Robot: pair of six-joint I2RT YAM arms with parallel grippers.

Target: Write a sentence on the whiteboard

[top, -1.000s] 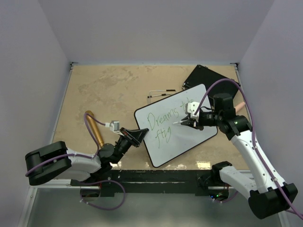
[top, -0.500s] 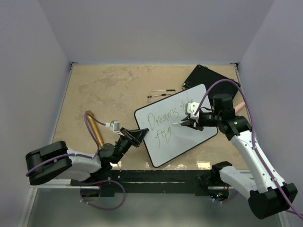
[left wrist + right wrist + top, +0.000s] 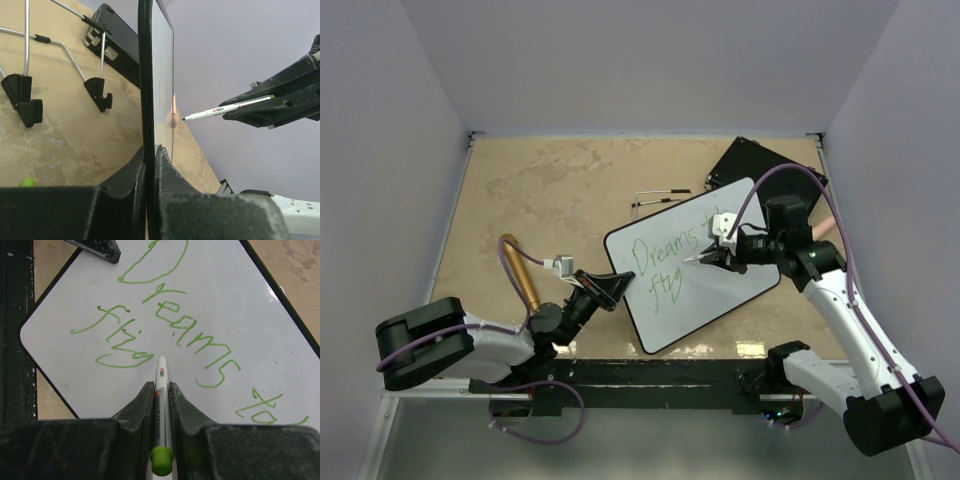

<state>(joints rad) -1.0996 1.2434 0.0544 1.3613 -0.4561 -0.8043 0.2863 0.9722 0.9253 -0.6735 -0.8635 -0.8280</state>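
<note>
the whiteboard [image 3: 720, 290] lay askew on the bench [image 3: 550, 190], its long axis running near-left to far-right. the left end effector [image 3: 611, 284] was shut on its left edge. the right end effector [image 3: 718, 255], directly over it, gripped the marker [image 3: 701, 258], whose tip sat just off the surface. one whiteboard, one marker.

Stuff lying around on my feed: the table [image 3: 520, 190] is a mottled beige slab with pale walls [image 3: 640, 60] on three sides. At the far right sits a black hard case, turned corner-on. Just left of it a thin metal wire stand [image 3: 658, 198] lies flat, its black hooked feet showing in the left wrist cam. Over on the left a golden cylinder [image 3: 520, 270] lies at a slant. Something pinkish [image 3: 827, 224] pokes out at the right edge, can't tell what it is
</note>
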